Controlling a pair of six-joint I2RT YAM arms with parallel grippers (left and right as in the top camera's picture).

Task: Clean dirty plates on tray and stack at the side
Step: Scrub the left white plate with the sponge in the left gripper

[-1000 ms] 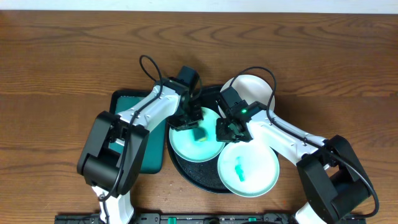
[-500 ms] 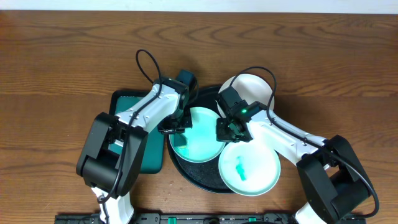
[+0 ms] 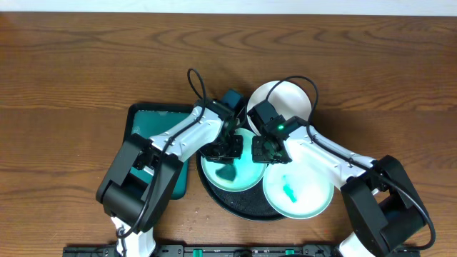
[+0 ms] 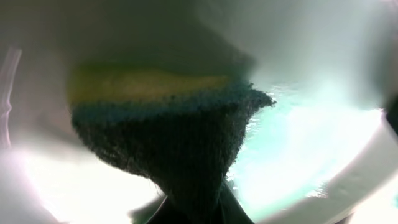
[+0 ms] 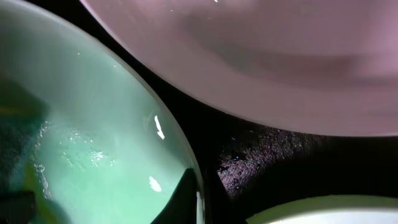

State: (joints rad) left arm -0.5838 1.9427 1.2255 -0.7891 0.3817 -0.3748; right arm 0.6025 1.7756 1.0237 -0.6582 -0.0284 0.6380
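Note:
A round black tray holds a wet mint-green plate and a second mint plate with a green smear. A white plate lies at the tray's back edge. My left gripper is shut on a yellow and dark blue sponge pressed on the first plate. My right gripper is shut on that plate's right rim, seen in the right wrist view with a finger on each side.
A teal rectangular tray lies left of the black tray, partly under my left arm. The wet mint plate, the white plate and the black tray surface fill most of the right wrist view. Bare wood table lies all round.
My left gripper has swept the sponge from the plate's left side toward its centre. The smeared plate has shifted slightly right. My right gripper has kept its hold.

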